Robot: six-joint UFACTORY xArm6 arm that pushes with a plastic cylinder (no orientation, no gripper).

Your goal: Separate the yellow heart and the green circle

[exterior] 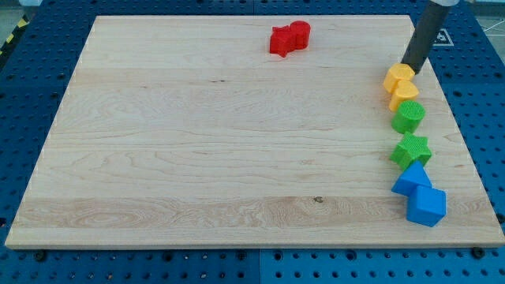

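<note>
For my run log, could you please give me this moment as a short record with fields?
tip: my tip at the upper right edge of the yellow hexagon, touching or nearly so
yellow heart: near the board's right edge, touching the green circle below it
green circle: not yet separated from the heart
green star: below the circle, touching it or nearly so
blue blocks: and, adjoining, at the view's lower right
red blocks: pair at the view's top
board: wooden board

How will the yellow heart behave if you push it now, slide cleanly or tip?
Probably slides: the yellow heart sits low and flat on the smooth wooden board. It touches the green circle, so pushing downward likely shoves both. My tip sits at the yellow hexagon's top edge.
</note>
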